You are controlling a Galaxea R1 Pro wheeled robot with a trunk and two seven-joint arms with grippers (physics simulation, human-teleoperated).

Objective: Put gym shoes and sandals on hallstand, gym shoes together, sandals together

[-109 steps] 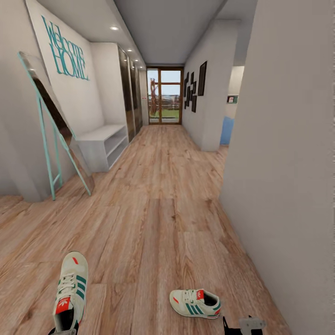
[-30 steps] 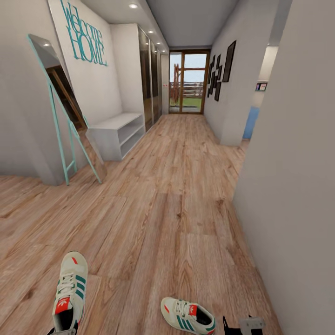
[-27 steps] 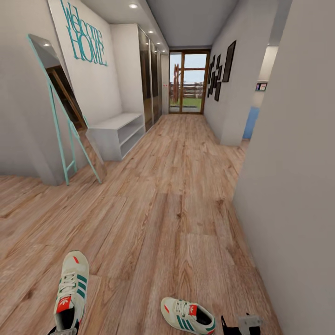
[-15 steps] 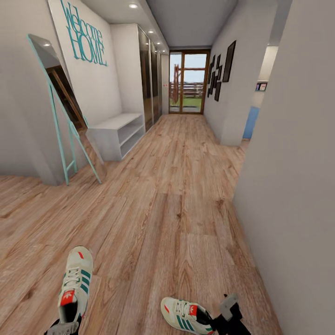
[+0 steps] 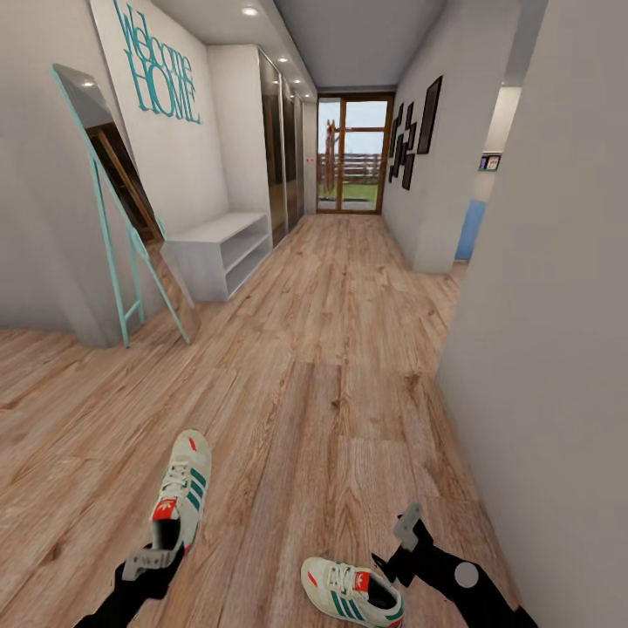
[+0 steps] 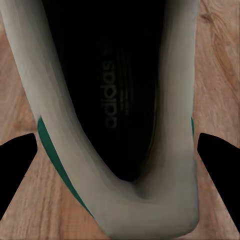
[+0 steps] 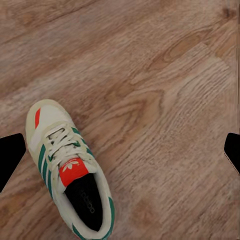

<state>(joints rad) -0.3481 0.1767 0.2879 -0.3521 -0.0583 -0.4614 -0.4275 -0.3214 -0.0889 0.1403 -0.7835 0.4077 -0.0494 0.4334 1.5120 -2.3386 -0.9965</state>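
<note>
Corridor, head view looking down its length toward a glazed door (image 5: 353,155) at the far end.

Left gripper (image 5: 155,558): clamped on the heel of one gym shoe (image 5: 180,503). Shoe is up off the corridor floor (image 5: 314,366), toe pointing away down the corridor. Left wrist view confirms: heel collar of the held shoe (image 6: 120,125) sits between the two dark fingertips (image 6: 17,170), dark insole with lettering visible, wood planks to either side. Jaws gripping the shoe at the heel.

Right gripper (image 5: 403,539): in the air above and just beside the second gym shoe (image 5: 351,591), not touching it. Right wrist view looks straight down on this second shoe (image 7: 67,175); it lies flat on the planks, red tongue label up, green stripes on the side. The two fingertips (image 7: 10,152) sit wide apart at the edges of that view with nothing between them. Jaws open, empty.

Hallstand (image 5: 220,251): pale bench unit with open shelves, against the left wall, well apart from both shoes, further down the corridor. Nothing can be made out on it from here.

Other fixtures: teal-framed standing mirror (image 5: 118,218) leaning on the left wall near the hallstand; teal "Welcome HOME" lettering (image 5: 161,65) above; dark picture frames (image 5: 414,126) on the right wall.
</note>
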